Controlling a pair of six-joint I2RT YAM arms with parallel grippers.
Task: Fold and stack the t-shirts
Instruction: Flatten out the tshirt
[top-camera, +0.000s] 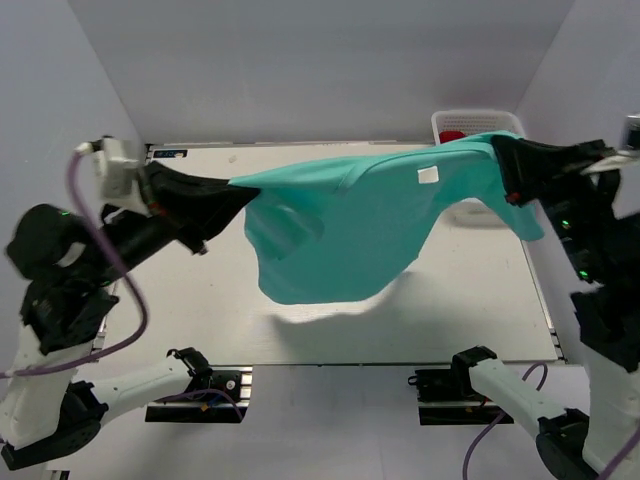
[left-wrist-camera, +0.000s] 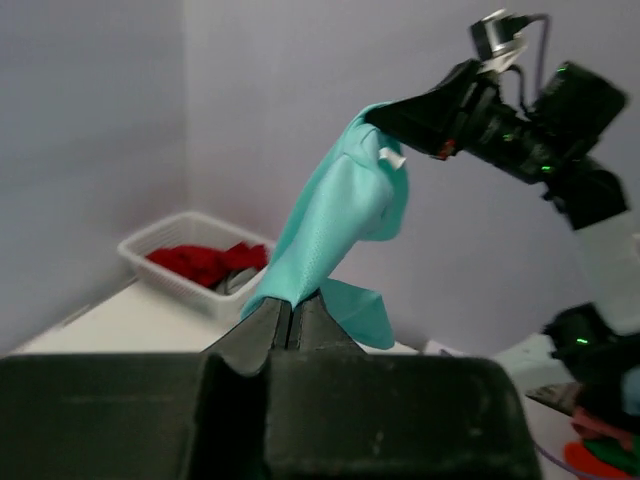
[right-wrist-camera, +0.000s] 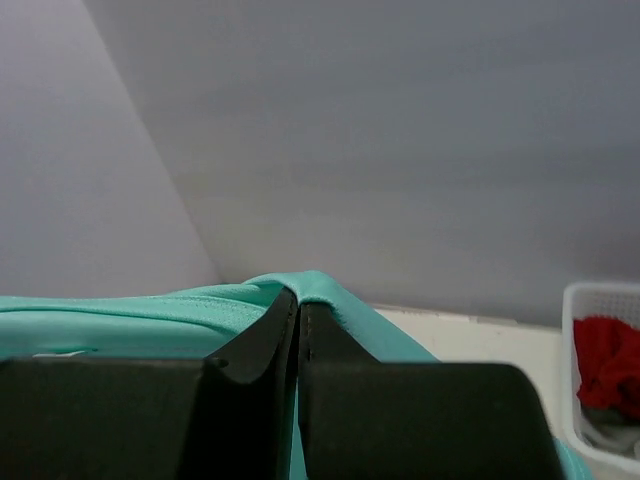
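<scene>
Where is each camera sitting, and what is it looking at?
Top external: above and behind the arms, looking down at the table; both arms show, stretching the turquoise t-shirt between left gripper and right gripper.
Left wrist: on the left arm, looking past its shut fingers toward the right arm.
Right wrist: on the right arm, looking past its shut fingers toward grey walls.
Both wrist views share the t-shirt and the white basket of red clothes.
</scene>
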